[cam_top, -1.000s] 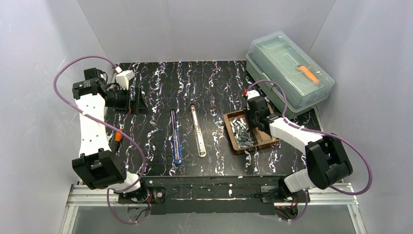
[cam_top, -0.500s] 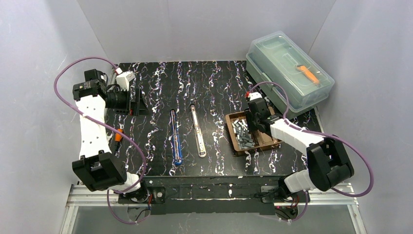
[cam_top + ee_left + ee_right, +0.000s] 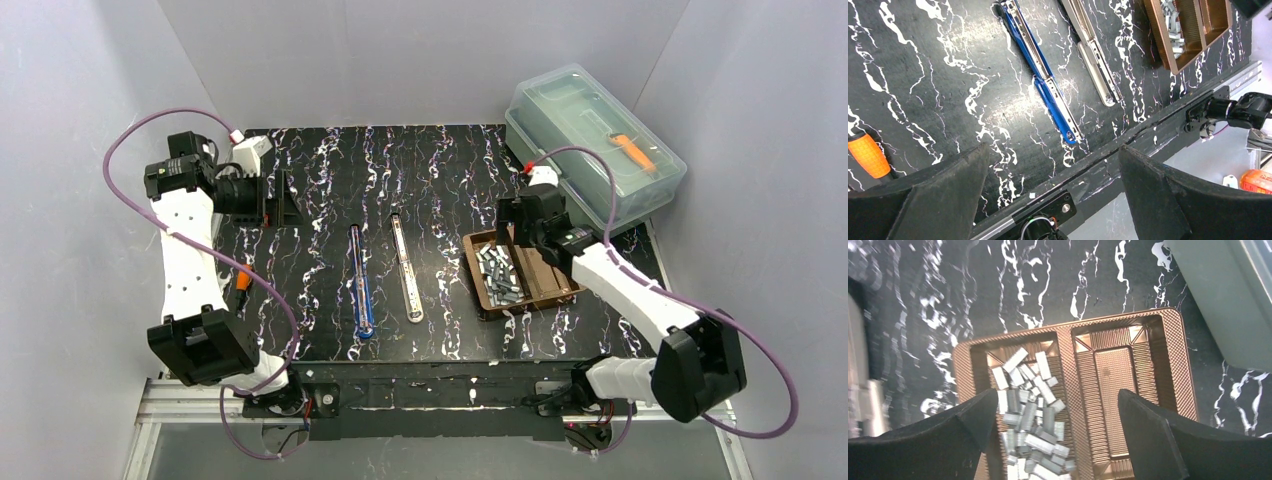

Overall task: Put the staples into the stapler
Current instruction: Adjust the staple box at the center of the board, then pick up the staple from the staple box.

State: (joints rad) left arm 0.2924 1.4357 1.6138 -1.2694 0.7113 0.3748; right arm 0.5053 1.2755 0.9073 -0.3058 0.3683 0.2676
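The staples [image 3: 1030, 415] are a heap of short silvery strips in the left compartment of a brown two-part tray [image 3: 1068, 326], right of centre on the table [image 3: 555, 290]. My right gripper [image 3: 1057, 392] hangs open above the tray with nothing between its fingers [image 3: 507, 228]. A blue stapler [image 3: 360, 282] lies opened out flat mid-table, its metal channel facing up [image 3: 1043, 80]. A cream stapler [image 3: 406, 268] lies opened beside it. My left gripper [image 3: 278, 198] stands open and empty at the far left, well away from both staplers [image 3: 1053, 147].
A clear lidded box [image 3: 595, 145] with an orange tool inside sits at the back right, close behind the tray. An orange-handled tool [image 3: 243, 278] lies near the left table edge. The tray's right compartment [image 3: 1115, 385] holds nothing.
My right gripper has opened wide and lifted back from the staples; no strip shows between its fingers now. The left arm shifted slightly toward the back left.
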